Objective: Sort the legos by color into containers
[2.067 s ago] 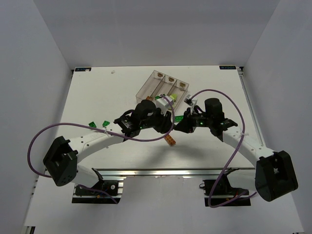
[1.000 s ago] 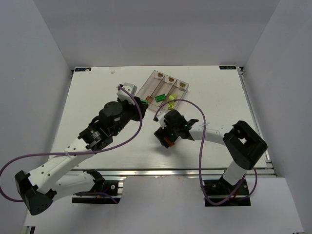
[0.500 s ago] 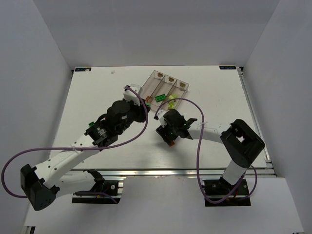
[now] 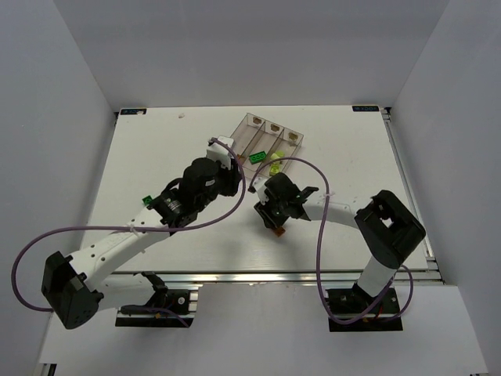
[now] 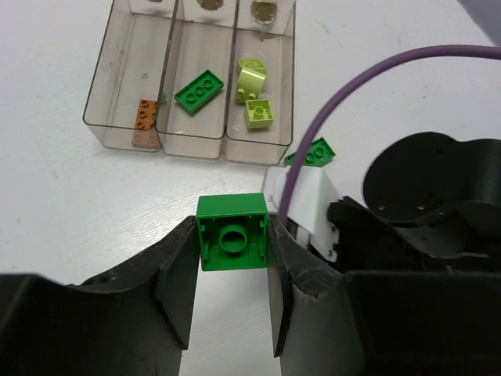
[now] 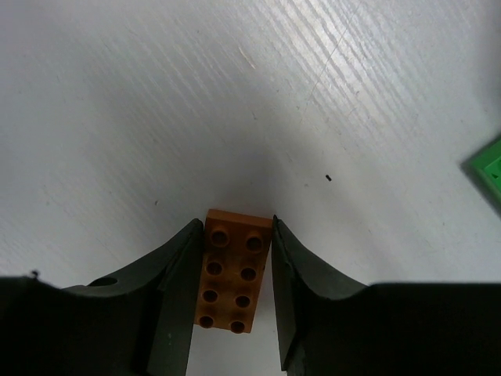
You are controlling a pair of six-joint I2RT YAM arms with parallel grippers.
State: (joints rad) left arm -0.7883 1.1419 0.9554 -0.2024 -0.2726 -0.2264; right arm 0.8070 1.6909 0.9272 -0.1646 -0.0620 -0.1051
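Nearest, left gripper [image 5: 232,239] clamps a green brick [image 5: 231,210]; right gripper [image 6: 236,235] pinches an orange brick [image 6: 232,274], seemingly resting on the table [image 6: 156,94]. Ahead of the left gripper: the containers [image 5: 196,147], holding orange, green and yellow-green pieces separately.

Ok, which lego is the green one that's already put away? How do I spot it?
Find the clear three-bin tray at the far side of the white table. Look in its middle bin: the bright green brick lies there alone. One neighbouring bin holds an orange brick, the other holds pale yellow-green bricks.
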